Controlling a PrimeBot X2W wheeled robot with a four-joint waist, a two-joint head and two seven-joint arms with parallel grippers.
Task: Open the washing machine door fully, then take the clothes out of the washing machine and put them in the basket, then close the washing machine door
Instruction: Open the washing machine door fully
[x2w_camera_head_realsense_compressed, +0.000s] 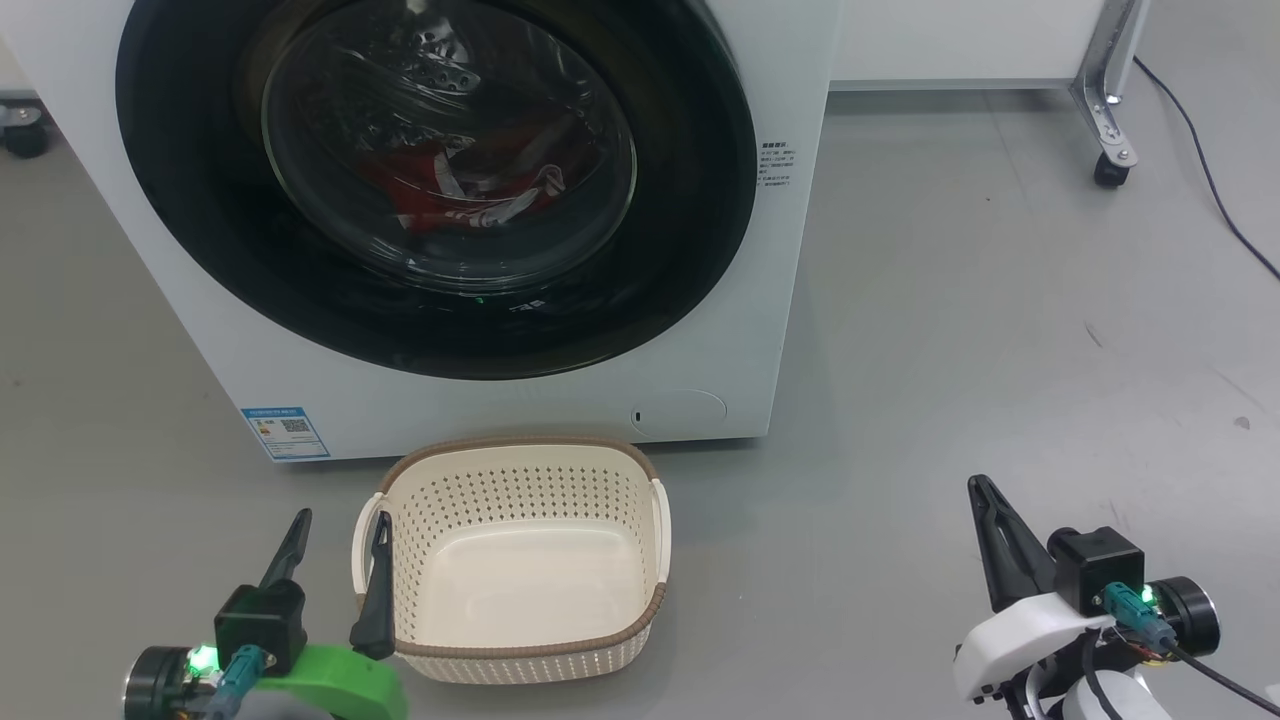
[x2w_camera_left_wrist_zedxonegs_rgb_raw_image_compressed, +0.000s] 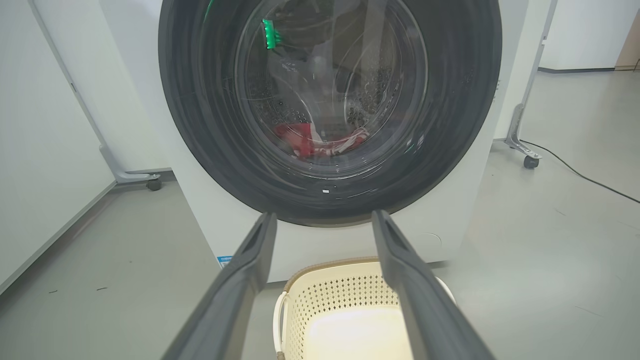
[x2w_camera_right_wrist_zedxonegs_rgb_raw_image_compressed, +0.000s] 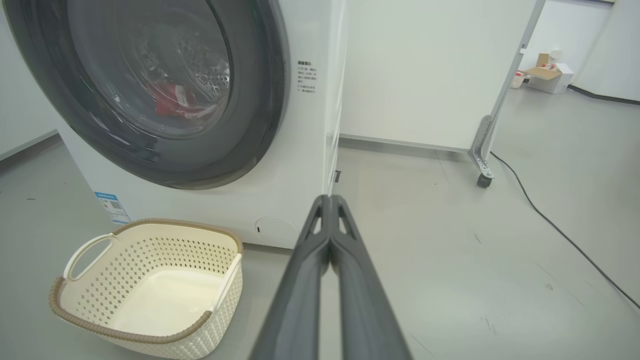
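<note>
Red clothes (x2w_camera_head_realsense_compressed: 430, 185) lie inside the washing machine (x2w_camera_head_realsense_compressed: 450, 410) behind its shut door (x2w_camera_head_realsense_compressed: 180, 200); the cream basket (x2w_camera_head_realsense_compressed: 520, 443) sits empty before it. Left gripper (x2w_camera_head_realsense_compressed: 342, 517) gapes beside the basket, holding nothing; right gripper (x2w_camera_head_realsense_compressed: 980, 490) clenched, empty.

I get bright, even light, soft shadows; glare + green reflection on washing machine door (x2w_camera_left_wrist_zedxonegs_rgb_raw_image_compressed: 330, 100); wrist cams warp at edges.
</note>
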